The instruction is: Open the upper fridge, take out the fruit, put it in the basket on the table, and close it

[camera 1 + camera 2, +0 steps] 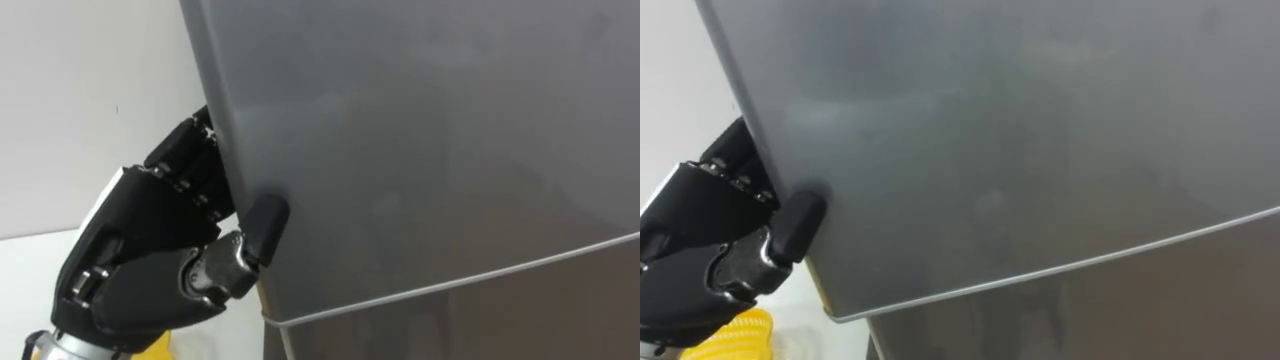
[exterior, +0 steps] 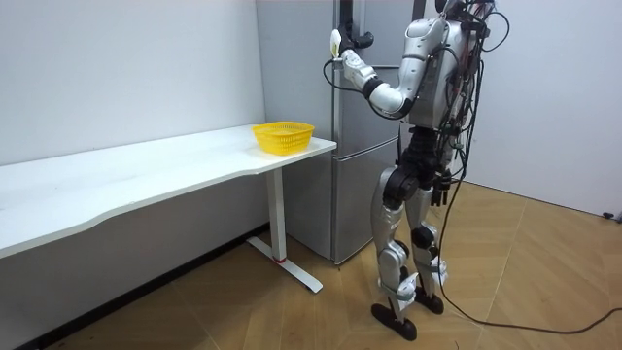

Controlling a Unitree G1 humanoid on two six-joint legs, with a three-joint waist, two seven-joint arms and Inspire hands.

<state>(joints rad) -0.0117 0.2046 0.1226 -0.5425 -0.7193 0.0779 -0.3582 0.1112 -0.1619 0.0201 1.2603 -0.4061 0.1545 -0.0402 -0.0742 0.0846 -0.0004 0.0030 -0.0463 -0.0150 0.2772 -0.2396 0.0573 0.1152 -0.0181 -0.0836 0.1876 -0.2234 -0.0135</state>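
The black left hand is clamped on the left edge of the smooth grey metal upper fridge door. Its fingers wrap round behind the edge, their tips hidden, and its thumb presses the front face.

Just below, a thin seam divides this door from the darker grey lower fridge door. Whatever is to be fetched lies behind the upper door, out of sight. I cannot tell whether the door has begun to open.

The door is probably stiff, fairly heavy and held by its seal. Its face looks slick, so the left edge is the place to grip, pulling steadily.

Left of the fridge, near its side, a yellow plastic mesh basket sits at the end of a long white table.
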